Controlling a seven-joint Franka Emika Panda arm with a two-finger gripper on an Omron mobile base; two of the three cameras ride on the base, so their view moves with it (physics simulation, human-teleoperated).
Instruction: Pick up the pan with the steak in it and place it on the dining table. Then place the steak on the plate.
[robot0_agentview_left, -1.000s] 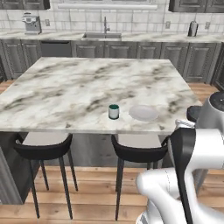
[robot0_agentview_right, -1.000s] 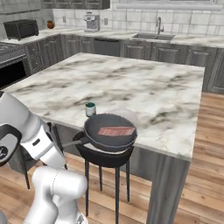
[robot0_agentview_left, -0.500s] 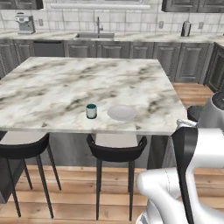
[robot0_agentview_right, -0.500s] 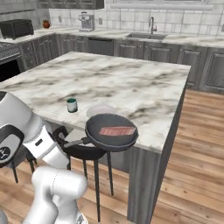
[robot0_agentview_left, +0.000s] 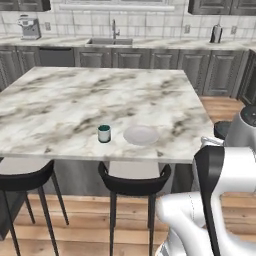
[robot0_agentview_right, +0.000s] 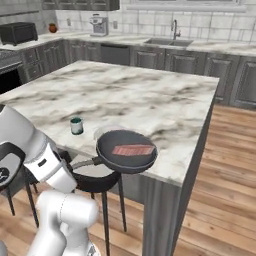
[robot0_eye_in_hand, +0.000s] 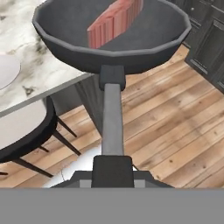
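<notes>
The claw carries the pan by its handle, close to the table's near edge.

The claw (robot0_eye_in_hand: 112, 175) is clamped on the end of the long handle, so the pan (robot0_agentview_right: 126, 150) sticks out flat in front of it and the steak (robot0_agentview_right: 132, 150) stays lying inside. The arm reaches low and forward from the robot's body, with the hand pointing toward the table, holding the pan level. From the hand, the pan hangs partly over the wood floor (robot0_eye_in_hand: 175, 131) and partly over the corner of the surface, so I think it is not set down yet. Just past it, on the table (robot0_agentview_left: 75, 100), sits the white plate (robot0_agentview_left: 141, 135), waiting for the steak. A small green cup (robot0_agentview_left: 104, 133) stands beside the plate. Two black stools (robot0_agentview_left: 134, 181) are tucked under the near edge. Far behind are the grey cabinets and the sink.
</notes>
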